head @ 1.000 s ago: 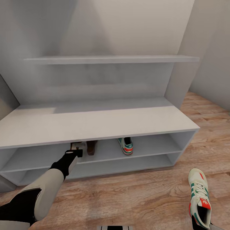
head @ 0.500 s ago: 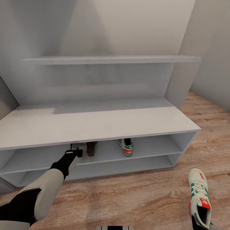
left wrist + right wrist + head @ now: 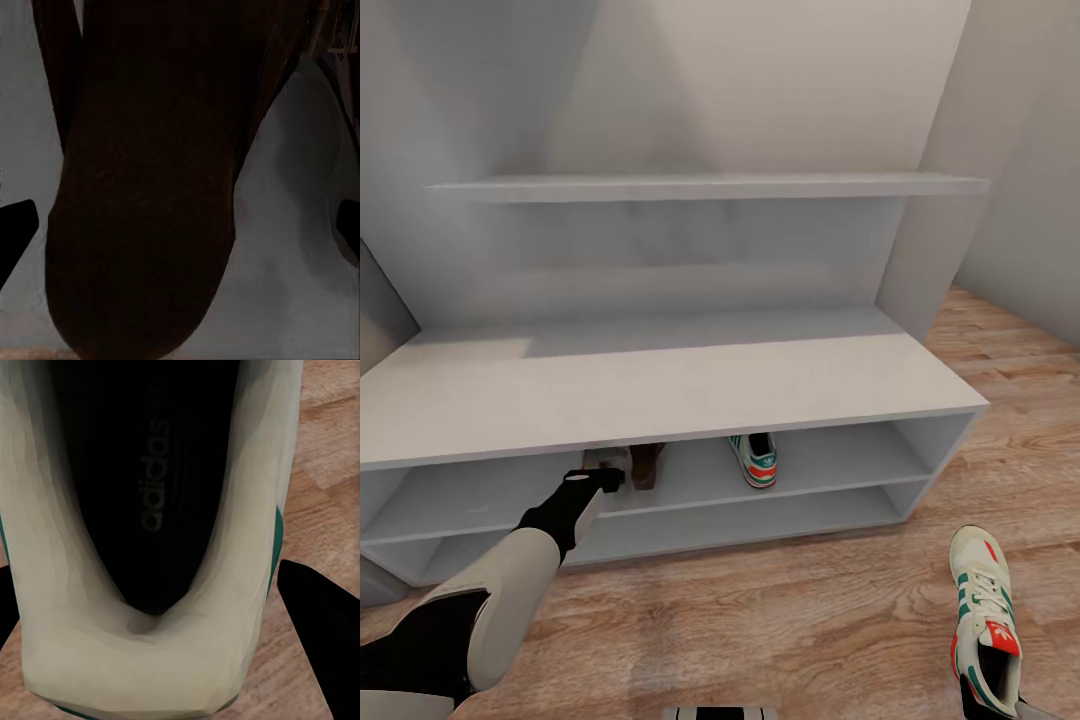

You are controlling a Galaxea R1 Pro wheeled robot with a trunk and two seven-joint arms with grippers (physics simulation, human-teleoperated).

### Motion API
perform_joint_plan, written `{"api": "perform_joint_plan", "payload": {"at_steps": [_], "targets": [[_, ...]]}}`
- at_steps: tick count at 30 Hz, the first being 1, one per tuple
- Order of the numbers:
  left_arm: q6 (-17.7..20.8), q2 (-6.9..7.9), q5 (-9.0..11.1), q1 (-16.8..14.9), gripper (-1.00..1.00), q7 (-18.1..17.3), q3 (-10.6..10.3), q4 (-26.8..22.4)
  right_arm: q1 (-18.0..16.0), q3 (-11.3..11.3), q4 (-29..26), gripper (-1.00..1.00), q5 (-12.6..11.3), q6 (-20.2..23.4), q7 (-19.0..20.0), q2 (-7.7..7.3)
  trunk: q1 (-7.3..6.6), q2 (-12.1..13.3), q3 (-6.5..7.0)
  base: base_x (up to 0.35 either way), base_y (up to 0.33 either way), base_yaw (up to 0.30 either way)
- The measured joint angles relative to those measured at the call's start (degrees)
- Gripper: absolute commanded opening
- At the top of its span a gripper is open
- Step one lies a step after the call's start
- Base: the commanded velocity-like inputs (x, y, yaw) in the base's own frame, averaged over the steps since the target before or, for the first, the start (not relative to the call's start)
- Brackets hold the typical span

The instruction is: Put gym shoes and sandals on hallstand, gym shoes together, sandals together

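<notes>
The hallstand [image 3: 660, 385] is a pale-grey bench with two open shelf rows. My left gripper [image 3: 608, 468] reaches into the upper row and stands open [image 3: 180, 232] around a dark brown sandal [image 3: 142, 187] that lies on the shelf; its fingers do not touch it. The sandal [image 3: 648, 463] shows brown beside the gripper. One gym shoe [image 3: 754, 458] sits on the same shelf, further right. My right gripper [image 3: 985, 703] is shut on the heel of the other gym shoe [image 3: 982, 610], white with green stripes [image 3: 150, 510], above the corridor floor [image 3: 790, 620].
Above the bench are a grey back panel and a long wall shelf [image 3: 710, 186]. The lower shelf row [image 3: 740, 520] holds nothing in view. A grey wall [image 3: 1020, 180] closes the right side, with wood floor [image 3: 1010, 370] running past the bench's right end.
The view has shifted very slightly. Both arms, the sandal and the two gym shoes keep their places.
</notes>
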Motion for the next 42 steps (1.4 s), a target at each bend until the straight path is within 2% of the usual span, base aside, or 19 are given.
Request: {"api": "perform_joint_plan", "payload": {"at_steps": [10,21,24,27,33,36,37,40,42], "targets": [[-0.14,0.13,0.0,0.0,1.0,0.15,-0.19,-0.08,0.0,0.01,0.0,-1.0,-0.01,0.0,0.0,0.0,0.01,0.0,0.0,-0.02,0.0,0.0],[-0.24,0.07,0.0,0.01,1.0,0.15,-0.24,-0.09,0.0,0.0,0.0,-1.0,0.01,-0.01,0.0,0.0,0.04,0.0,0.0,-0.3,0.0,0.0],[-4.18,0.11,-0.08,0.01,1.0,0.18,-0.29,0.29,0.0,0.01,0.0,-1.0,0.02,-0.02,0.0,0.0,0.04,0.0,0.0,-0.336,0.0,0.0],[-5.68,0.12,-0.07,0.28,1.0,0.01,-0.28,0.61,0.0,0.02,0.0,-1.0,0.02,-0.01,0.0,0.0,0.04,0.0,0.0,-0.337,0.0,0.0],[-7.19,0.11,0.03,3.93,1.0,-0.44,-0.24,0.07,0.0,0.08,0.01,-1.0,0.03,0.0,0.0,0.0,0.04,0.0,-0.01,-0.337,0.0,0.0],[-10.52,0.06,0.03,6.19,1.0,-0.67,-0.37,-0.02,0.0,0.1,0.01,-1.0,0.03,0.0,0.0,0.0,0.04,0.0,-0.01,-0.337,0.0,0.0],[-13.68,0.07,0.03,8.18,1.0,-1.7,-0.4,-0.11,0.0,0.1,0.01,-1.0,0.03,-0.03,0.0,0.0,0.04,0.0,-0.02,-0.337,0.0,0.0],[-17.38,0.17,0.02,11.29,1.0,-5.38,-0.32,-0.09,0.0,0.13,0.01,-1.0,0.04,-0.03,0.05,0.0,0.04,0.0,-0.01,-0.337,0.0,0.0],[-19.45,0.36,0.0,14.01,1.0,-9.92,-0.39,-0.06,0.0,0.11,0.01,-1.0,0.04,-0.04,0.12,0.02,0.04,0.0,-0.01,-0.337,0.0,0.0]]}}
